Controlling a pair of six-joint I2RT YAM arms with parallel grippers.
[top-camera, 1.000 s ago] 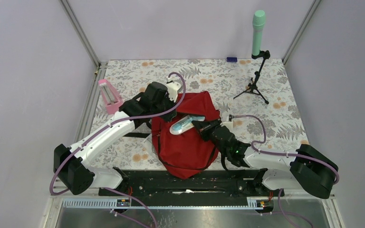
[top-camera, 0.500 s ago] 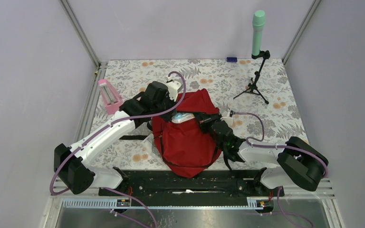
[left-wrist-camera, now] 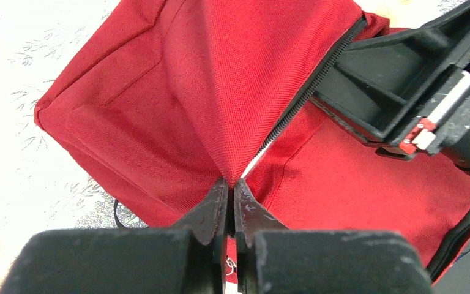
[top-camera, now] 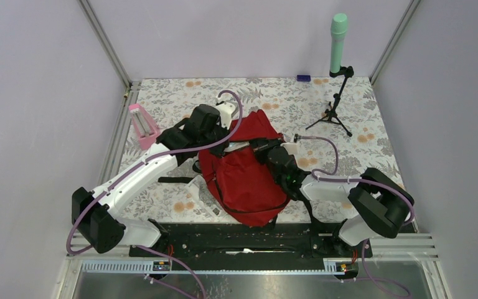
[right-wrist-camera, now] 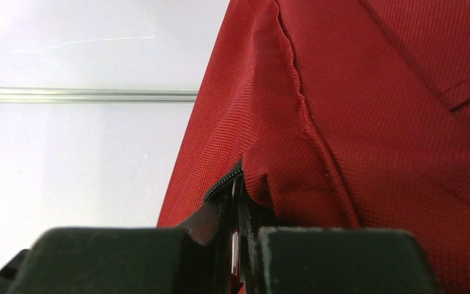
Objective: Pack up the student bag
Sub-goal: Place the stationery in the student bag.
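Since a second ago the right gripper (top-camera: 253, 144) has pushed forward from the middle of the large red fabric student bag (top-camera: 249, 184) to its far, open end, and the pale blue case inside the bag now barely shows. Its jaws stand nearly together against the black zip edge; I cannot tell whether anything sits between them. Opposite, the left gripper (left-wrist-camera: 229, 191) pinches the bag's red flap beside the zip, pulling it into a peak. The student bag lies on the floral-patterned table (top-camera: 174, 99) between both arms. Farther left stands a pink plastic rack (top-camera: 142, 124). At far right, a black tripod (top-camera: 333, 115) bears a mint-green cylinder (top-camera: 338, 43).
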